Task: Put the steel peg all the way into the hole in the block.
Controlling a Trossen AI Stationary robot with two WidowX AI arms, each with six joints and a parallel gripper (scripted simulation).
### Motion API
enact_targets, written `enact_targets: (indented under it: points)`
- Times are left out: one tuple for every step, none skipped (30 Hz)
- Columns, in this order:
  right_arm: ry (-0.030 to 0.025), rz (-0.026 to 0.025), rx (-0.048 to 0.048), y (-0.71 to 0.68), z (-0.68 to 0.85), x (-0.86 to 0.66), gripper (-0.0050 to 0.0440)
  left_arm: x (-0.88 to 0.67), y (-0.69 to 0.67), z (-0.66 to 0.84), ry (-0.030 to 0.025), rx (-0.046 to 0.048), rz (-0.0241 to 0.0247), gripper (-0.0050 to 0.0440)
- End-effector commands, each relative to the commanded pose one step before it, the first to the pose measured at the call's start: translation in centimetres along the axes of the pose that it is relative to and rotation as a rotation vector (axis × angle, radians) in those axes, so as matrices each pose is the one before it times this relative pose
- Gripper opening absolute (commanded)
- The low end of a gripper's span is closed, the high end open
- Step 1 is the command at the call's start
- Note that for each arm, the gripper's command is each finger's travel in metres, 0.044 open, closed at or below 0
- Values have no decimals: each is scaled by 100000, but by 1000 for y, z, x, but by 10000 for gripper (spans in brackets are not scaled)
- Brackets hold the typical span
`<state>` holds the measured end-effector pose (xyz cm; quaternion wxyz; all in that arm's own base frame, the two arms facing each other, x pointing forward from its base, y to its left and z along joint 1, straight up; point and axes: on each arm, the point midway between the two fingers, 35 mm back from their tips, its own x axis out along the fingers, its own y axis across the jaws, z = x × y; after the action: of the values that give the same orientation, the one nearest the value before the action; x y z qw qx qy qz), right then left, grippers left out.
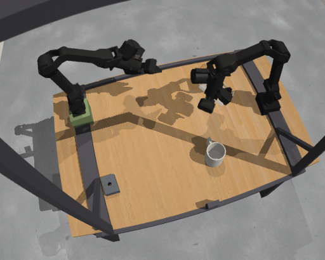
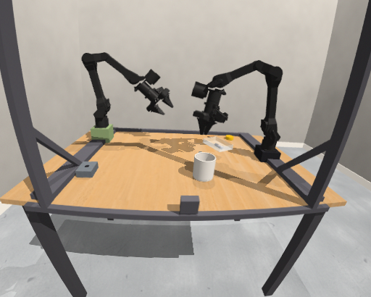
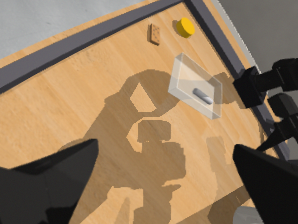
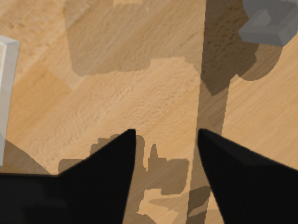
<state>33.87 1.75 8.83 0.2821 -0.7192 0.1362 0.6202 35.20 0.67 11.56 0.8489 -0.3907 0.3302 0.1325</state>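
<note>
The steel peg [image 3: 202, 95] lies inside a clear tray at the back right of the table; it also shows in the exterior view [image 2: 218, 145]. The grey block with the hole [image 1: 110, 184] sits flat near the front left rail, also in the exterior view [image 2: 86, 169]. My left gripper [image 2: 161, 103] is open and empty, high above the back of the table, its fingers wide apart in the left wrist view [image 3: 165, 145]. My right gripper [image 2: 205, 130] points down over bare wood just beside the tray. Its fingers stand apart with nothing between them.
A white mug [image 1: 215, 154] stands upright in the front right part of the table. A yellow disc [image 3: 185, 27] and a small brown tile [image 3: 154, 34] lie beyond the tray. A green block [image 1: 81, 115] sits under the left arm's base. Dark rails frame the table.
</note>
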Motion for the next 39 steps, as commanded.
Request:
enact_targets:
  points:
    - [3500, 3075, 7904, 3076, -399, -140, 180, -47, -2454, 415, -2229, 17592, -4480, 440]
    - [0, 0, 0, 0, 0, 0, 180, 0, 0, 0, 0, 0, 0, 440]
    - [-48, 1969, 3027, 1196, 16, 361, 180, 19, -688, 3, -501, 6311, -1228, 440]
    - [-95, 2269, 3500, 1374, 36, 430, 180, 19, -807, 41, -663, 7327, -1416, 440]
    - [-118, 1979, 3061, 1193, 42, 390, 180, 16, -713, 78, -655, 6435, -1230, 440]
    - [-125, 1659, 2570, 995, 43, 339, 180, 13, -603, 97, -606, 5432, -1026, 440]
    - [-138, 1536, 2383, 918, 47, 322, 180, 12, -564, 115, -610, 5072, -945, 440]
    - [-157, 1521, 2362, 905, 55, 326, 180, 11, -563, 139, -653, 5072, -931, 440]
    - [-179, 1532, 2382, 908, 64, 336, 180, 10, -572, 165, -709, 5167, -932, 440]
    - [-199, 1517, 2359, 895, 72, 340, 180, 9, -571, 190, -756, 5183, -915, 440]
    - [-207, 1432, 2228, 841, 75, 327, 180, 8, -544, 206, -766, 4970, -857, 440]
    - [-205, 1299, 2020, 759, 74, 302, 180, 7, -498, 212, -744, 4591, -773, 440]
    - [-194, 1148, 1786, 668, 70, 272, 180, 5, -447, 210, -702, 4154, -682, 440]
    - [-178, 996, 1548, 577, 65, 239, 180, 4, -394, 202, -650, 3708, -593, 440]
    - [-159, 845, 1312, 488, 58, 206, 180, 4, -344, 189, -591, 3268, -511, 440]
    - [-208, 1057, 1642, 608, 77, 259, 180, 3, -449, 262, -804, 4303, -654, 440]
    - [-128, 625, 970, 358, 47, 156, 180, 2, -289, 183, -541, 2816, -416, 440]
    - [0, 0, 0, 0, 0, 0, 180, 0, 0, 0, 0, 0, 0, 440]
    - [0, 0, 0, 0, 0, 0, 180, 0, 0, 0, 0, 0, 0, 440]
    - [-73, 344, 84, 197, 26, 86, 180, 2, -189, 126, -364, 1861, -269, 440]
    - [-37, 170, 263, 97, 13, 43, 180, 1, -133, 92, -262, 1324, -189, 440]
    - [-90, 151, 149, 60, 14, 44, 180, 1, -137, 96, -274, 1369, -193, 440]
    - [-483, 386, -3, 9, 12, 139, 180, 59, -31, 21, 40, 294, -39, 440]
    - [-156, 125, -1, 11, 14, 45, 180, 1, -24, -12, 44, 39, -143, 440]
    - [0, 0, 0, 0, 0, 0, 180, 48, -10, -433, 971, 30, -84, 440]
    - [-114, -2, 0, 4, 22, 0, 180, 21, -1, -191, 451, 14, -14, 440]
    - [-54, -21, -102, -21, 25, 0, 180, 1, 38, -6, 31, -49, 83, 440]
    - [-166, 127, -236, 63, -16, 148, 180, -12, 39, 15, -52, -52, 84, 440]
    - [-735, 583, -115, 83, 65, 343, 180, -71, 13, 81, -281, -24, 21, 440]
    - [-105, 83, 0, 19, 10, 180, 180, -38, -3, 43, -149, -5, -26, 440]
    - [-2, 1, -71, -9, 12, 154, 180, 0, 0, 0, 0, 0, -3, 440]
    - [-2, 1, -90, -15, 15, 154, 180, 0, 0, 0, 0, 0, 0, 440]
    - [-2, 1, -57, -10, 10, 154, 180, -145, 32, 165, -573, -532, -38, 440]
    - [-2, 1, -13, -2, 4, 154, 180, 0, 0, 0, 0, 0, 0, 440]
    - [0, 0, 0, 0, 0, 0, 180, 0, 0, 0, 0, 0, 0, 440]
    - [0, 0, 0, 0, 0, 0, 180, 0, 0, 0, 0, 0, 0, 440]
    - [-2, 1, 42, 1, 2, 153, 180, 0, 0, 0, 0, 0, 0, 440]
    - [-2, 1, 20, 1, 2, 153, 180, 0, 0, 0, 0, 0, 0, 440]
    - [-2, 1, 3, 1, 2, 153, 180, 0, 0, 0, 0, 0, 0, 440]
